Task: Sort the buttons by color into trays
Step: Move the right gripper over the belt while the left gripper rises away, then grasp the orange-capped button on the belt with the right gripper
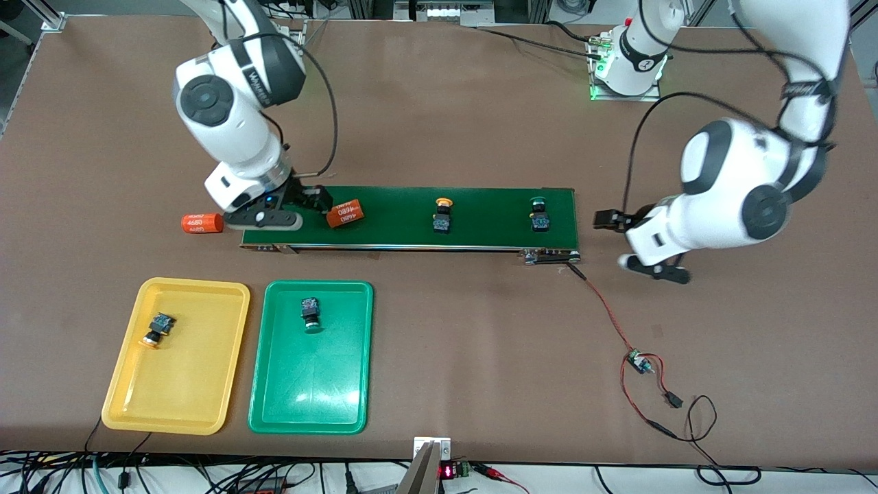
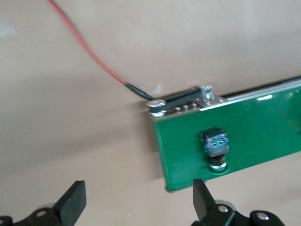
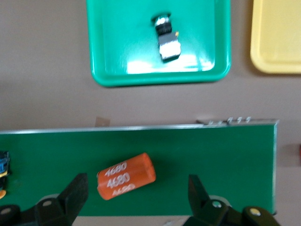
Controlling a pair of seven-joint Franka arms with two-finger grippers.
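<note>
The right gripper point(image 1: 302, 209) hangs over the right arm's end of the long dark-green belt point(image 1: 411, 218). Its black fingers point(image 3: 77, 193) are spread wide and hold nothing; in the right wrist view an orange cylinder printed "4680" point(image 3: 126, 175) lies on its side on the belt between them, touching neither. A second orange "4680" cylinder point(image 1: 202, 224) lies on the brown table point(image 1: 439, 103) just off that end of the belt.

The left gripper point(image 1: 634, 240) hovers over bare table just past the belt's other end. Its fingers point(image 2: 71, 203) also stand wide apart, with nothing between them.

On the belt stand two small push-button switches with black-and-blue bodies: one with a yellow cap point(image 1: 443, 213) near the middle, and one with a green cap point(image 1: 539, 214) near the left arm's end, close to the left gripper.

Nearer the front camera, toward the right arm's end, two shallow plastic trays sit side by side. The yellow tray point(image 1: 123, 405) holds a yellow-capped button point(image 1: 158, 329) lying tilted. The green tray point(image 1: 267, 412) holds a green-capped button point(image 1: 311, 315) on its side.

A red-and-black wire point(image 1: 603, 302) runs from the belt's metal end bracket point(image 1: 549, 256) across the table to a small circuit board point(image 1: 639, 361).
</note>
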